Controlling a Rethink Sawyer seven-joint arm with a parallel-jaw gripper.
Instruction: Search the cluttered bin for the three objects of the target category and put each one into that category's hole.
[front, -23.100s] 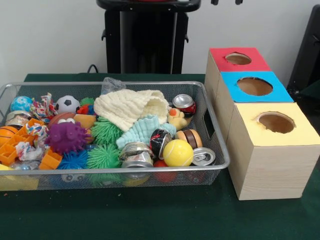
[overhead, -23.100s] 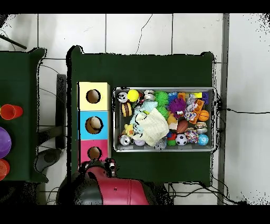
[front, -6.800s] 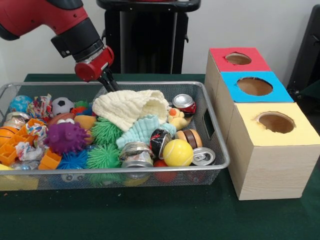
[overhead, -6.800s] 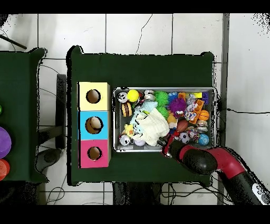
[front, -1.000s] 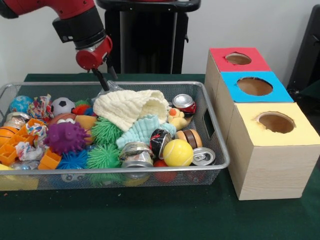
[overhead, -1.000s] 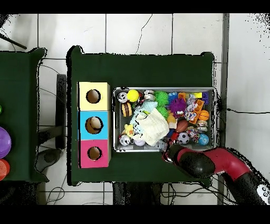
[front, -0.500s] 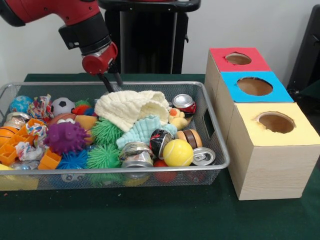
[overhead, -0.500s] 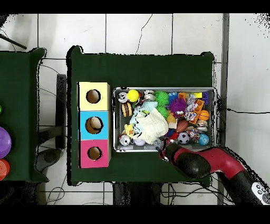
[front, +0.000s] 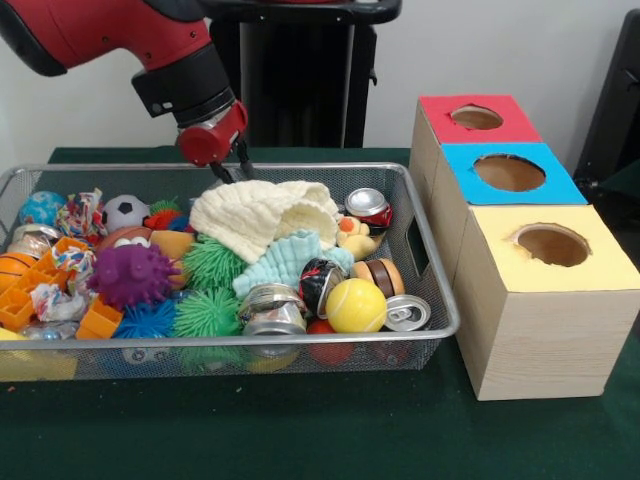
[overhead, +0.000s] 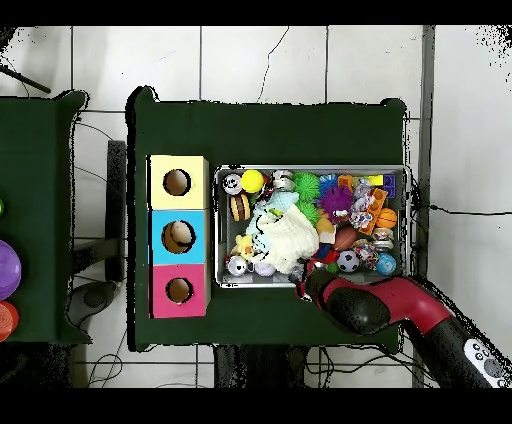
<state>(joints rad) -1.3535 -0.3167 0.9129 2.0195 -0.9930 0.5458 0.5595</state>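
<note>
A wire bin (front: 430, 290) (overhead: 312, 169) holds mixed clutter. A cream cloth (front: 262, 213) (overhead: 291, 234) lies heaped in its middle, over a pale teal cloth (front: 285, 258). Drink cans lie around them: one with a red side (front: 368, 208), a crushed silver one (front: 271, 306), a black one (front: 319, 279) and one lying on its side (front: 407, 313). A yellow tennis ball (front: 355, 305), a soccer ball (front: 124, 211) and a basketball (front: 14, 268) are among the toys. My gripper (front: 233, 170) (overhead: 304, 286) hangs at the bin's far rim, just above the cream cloth's back edge.
Beside the bin stands a wooden box with three holes, topped red (front: 476, 117) (overhead: 179, 290), blue (front: 509, 172) (overhead: 178, 236) and yellow (front: 552, 245) (overhead: 177, 182). Spiky balls in purple (front: 132, 274) and green (front: 207, 313), orange blocks (front: 100, 320) and a rubber duck (front: 352, 238) crowd the bin.
The arm has moved to the front view's left along the bin's far rim and dropped closer to the cream cloth. The clear plastic seen by the cloth before now shows only a little.
</note>
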